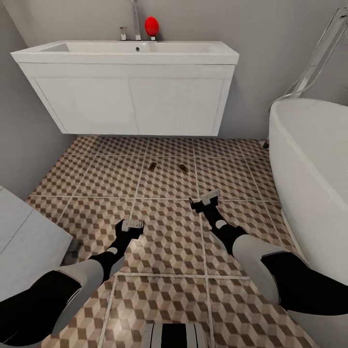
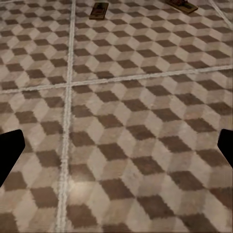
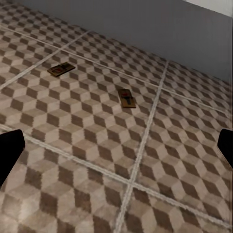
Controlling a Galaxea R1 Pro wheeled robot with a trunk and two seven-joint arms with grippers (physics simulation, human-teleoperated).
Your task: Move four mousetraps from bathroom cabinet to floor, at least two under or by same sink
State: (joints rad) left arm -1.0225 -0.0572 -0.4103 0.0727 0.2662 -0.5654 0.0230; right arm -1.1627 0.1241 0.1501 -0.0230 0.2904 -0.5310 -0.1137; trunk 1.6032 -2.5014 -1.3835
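Observation:
Two mousetraps lie flat on the cube-patterned bathroom floor, one beside the other, just in front of the white vanity under the bathroom sink. In the left wrist view both mousetraps lie far ahead on the tiles; in the right wrist view they lie closer. My left gripper hangs open and empty over bare tiles. My right gripper is open and empty too, a short way short of the traps. The cabinet is in view.
An oval white bathtub fills the right side, with a chrome pipe rising behind it. A white block stands at the left. A chrome tap and a red object sit on the sink's back edge.

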